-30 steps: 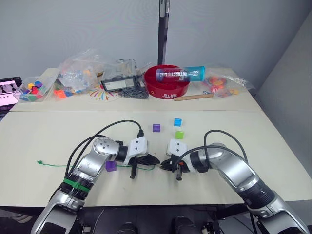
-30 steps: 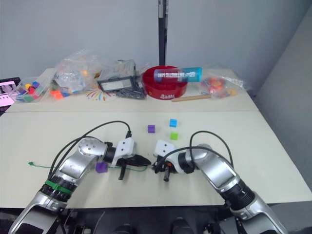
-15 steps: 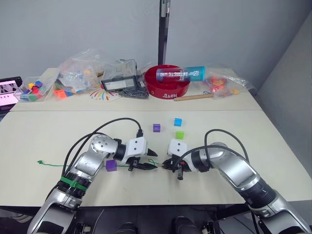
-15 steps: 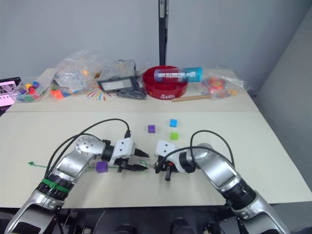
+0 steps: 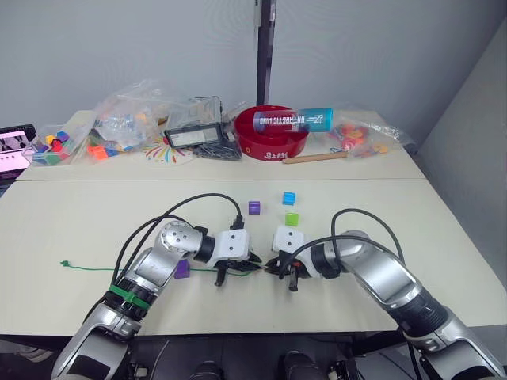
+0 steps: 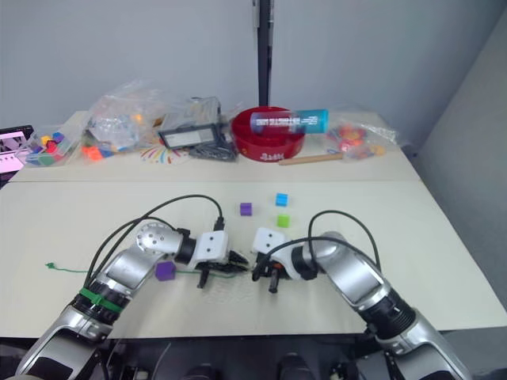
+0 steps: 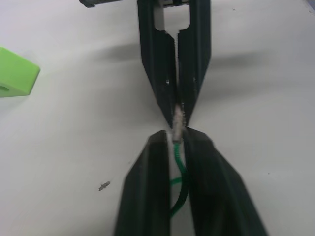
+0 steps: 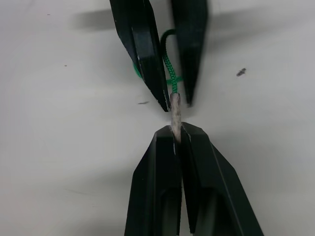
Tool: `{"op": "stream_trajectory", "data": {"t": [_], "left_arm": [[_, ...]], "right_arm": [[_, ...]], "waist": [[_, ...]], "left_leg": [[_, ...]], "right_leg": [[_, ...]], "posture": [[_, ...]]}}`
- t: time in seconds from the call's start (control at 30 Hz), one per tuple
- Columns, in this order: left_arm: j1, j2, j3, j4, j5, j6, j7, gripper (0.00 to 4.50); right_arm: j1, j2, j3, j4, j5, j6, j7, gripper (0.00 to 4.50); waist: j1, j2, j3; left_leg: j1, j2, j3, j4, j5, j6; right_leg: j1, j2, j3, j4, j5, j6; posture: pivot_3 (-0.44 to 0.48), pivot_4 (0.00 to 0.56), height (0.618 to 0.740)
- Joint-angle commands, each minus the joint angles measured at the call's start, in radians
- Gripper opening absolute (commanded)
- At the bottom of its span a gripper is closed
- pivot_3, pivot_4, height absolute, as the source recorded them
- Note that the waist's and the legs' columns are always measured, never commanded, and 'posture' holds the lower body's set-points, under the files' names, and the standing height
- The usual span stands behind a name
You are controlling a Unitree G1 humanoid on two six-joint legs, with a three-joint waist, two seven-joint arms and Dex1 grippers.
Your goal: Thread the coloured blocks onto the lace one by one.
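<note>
The fingers (image 8: 167,162) of the right gripper (image 8: 176,135) are pressing together on the pale stiff tip (image 8: 175,114) of the lace (image 5: 119,270), pinching its end between them. Facing it tip to tip, the left gripper (image 7: 176,140) is holding its fingers (image 7: 147,187) a little apart, with the green cord running out between them and the pale tip sticking past their ends; whether they are actually squeezing the cord cannot be told. Both grippers are meeting low over the near middle of the desk (image 5: 63,222), just beside each other.

From the left gripper the lace is trailing away to the left across the desk, ending in a small knot (image 5: 62,264) well apart from the arms. One purple block (image 5: 181,268) is sitting on the lace line just left of the left gripper, close against the wrist. Farther back, three more blocks are lying loose on the desk: another purple block (image 5: 254,207), a blue block (image 5: 289,198) to its right, and a light green block (image 5: 292,219) nearer, just beyond the right gripper.

Along the far edge of the desk, a red bowl (image 5: 272,136) is carrying a teal tube (image 5: 293,120), and clear bags of bright toy pieces (image 5: 119,123) are piled at the left.
</note>
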Motion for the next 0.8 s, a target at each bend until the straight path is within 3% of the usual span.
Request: {"op": "stream_trajectory", "data": {"t": [0.03, 0.4, 0.67, 0.8], "left_arm": [[-0.010, -0.006, -0.001, -0.010, 0.006, 0.009, 0.007, 0.02], [-0.024, -0.006, 0.013, 0.027, 0.012, 0.006, 0.016, 0.02], [-0.010, 0.035, 0.064, 0.073, -0.022, 0.004, -0.003, 0.00], [0.027, 0.039, 0.139, 0.058, -0.114, 0.059, -0.008, 0.00]], "right_arm": [[-0.020, 0.003, -0.013, -0.017, 0.002, 0.014, -0.008, 0.00], [-0.021, 0.021, -0.032, -0.023, 0.020, 0.021, -0.019, 0.00], [0.014, 0.003, -0.107, -0.065, 0.067, 0.021, -0.029, 2.73], [0.067, -0.014, -0.185, -0.078, 0.099, -0.008, -0.042, 4.15]], "waist": [[0.000, 0.000, 0.000], [-0.001, 0.000, 0.000], [0.000, 0.000, 0.000], [0.001, 0.000, 0.000]], "left_leg": [[0.000, 0.000, 0.000, 0.000, 0.000, 0.000], [0.000, 0.000, 0.000, 0.000, 0.000, 0.000], [0.000, 0.000, 0.000, 0.000, 0.000, 0.000], [0.000, 0.000, 0.000, 0.000, 0.000, 0.000]], "right_leg": [[0.000, 0.000, 0.000, 0.000, 0.000, 0.000], [0.000, 0.000, 0.000, 0.000, 0.000, 0.000], [0.000, 0.000, 0.000, 0.000, 0.000, 0.000], [0.000, 0.000, 0.000, 0.000, 0.000, 0.000]], "posture": [[0.000, 0.150, 0.731], [0.000, 0.150, 0.731], [0.000, 0.150, 0.731], [0.000, 0.150, 0.731]]}}
